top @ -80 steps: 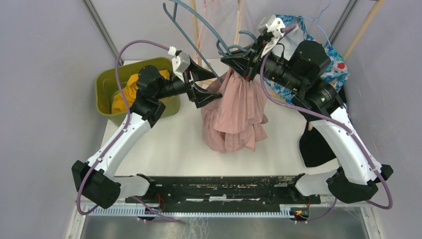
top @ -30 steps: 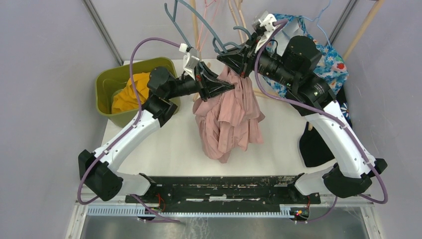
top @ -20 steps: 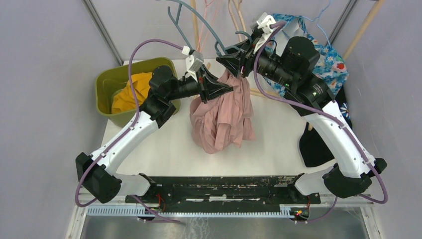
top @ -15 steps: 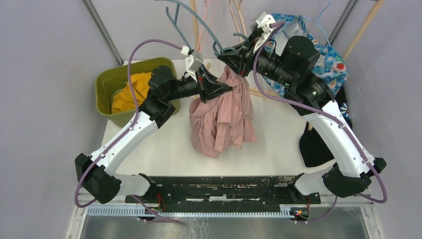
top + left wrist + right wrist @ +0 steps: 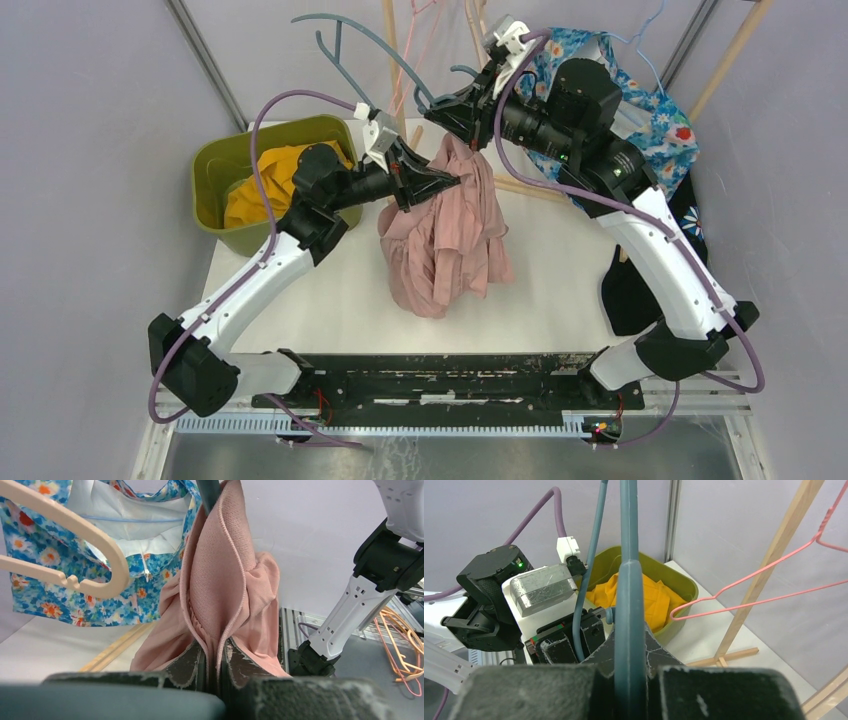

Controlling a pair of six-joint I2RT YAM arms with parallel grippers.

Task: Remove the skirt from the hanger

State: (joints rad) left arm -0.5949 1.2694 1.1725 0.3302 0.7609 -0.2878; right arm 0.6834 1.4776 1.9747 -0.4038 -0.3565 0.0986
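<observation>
Left gripper (image 5: 212, 650) is pinched tight on the gathered waistband of the pink skirt (image 5: 450, 240), while the right gripper (image 5: 629, 630), just above it and further back, is clamped on the grey-blue hanger (image 5: 629, 530). Held up between the two, the skirt reaches the hanger at its top and its lower folds hang above the white table (image 5: 330, 290), with a green bin (image 5: 212, 170) of yellow cloth (image 5: 255, 185) off to the left
</observation>
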